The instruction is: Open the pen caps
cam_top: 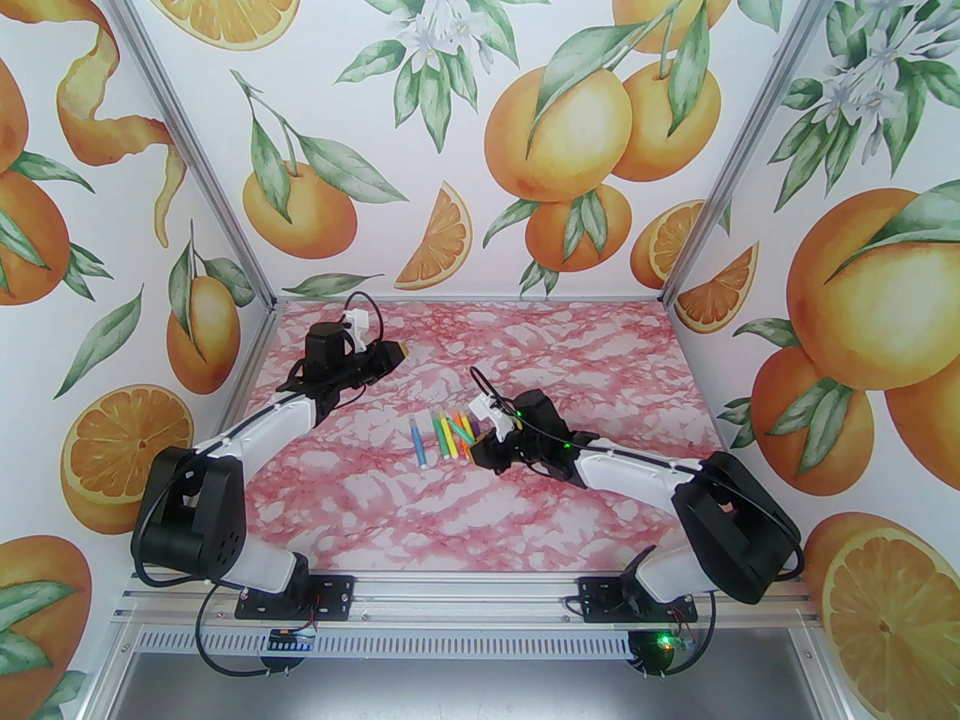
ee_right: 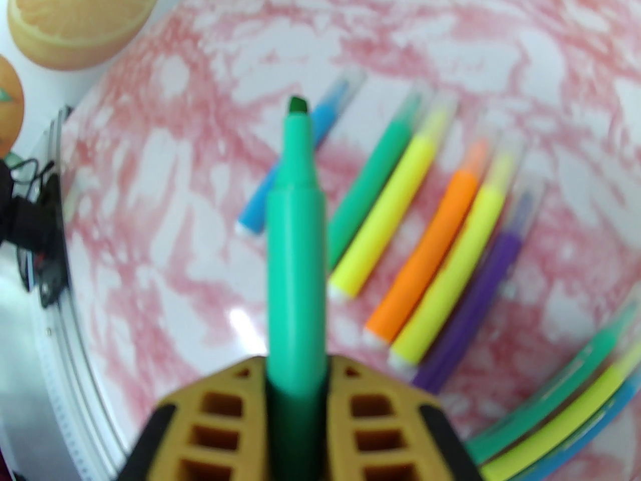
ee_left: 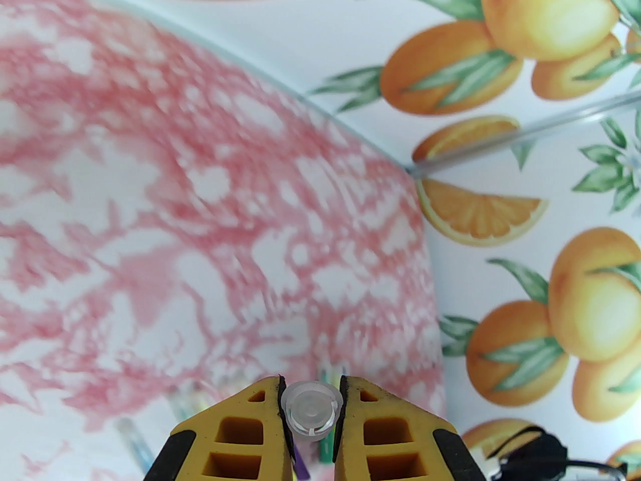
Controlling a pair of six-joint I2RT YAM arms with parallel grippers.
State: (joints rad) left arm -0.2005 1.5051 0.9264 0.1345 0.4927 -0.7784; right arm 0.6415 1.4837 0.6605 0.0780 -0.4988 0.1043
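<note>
Pen cap off and pinched in your left hand; the bare green pen is clamped in your right hand.
Behind the row of pens, near its left end, your left hand is clenched on the clear, round, smooth plastic cap. The row lies on the pink-marbled counter: slim matte barrels, blue, green, yellow, orange and purple, with long axes parallel and translucent caps on the ends away from your right hand. Just right of the row, your right hand grips the green barrel, its dark chisel tip pointing out over the row. That hand is the nearer one for the next pen, I judge.
</note>
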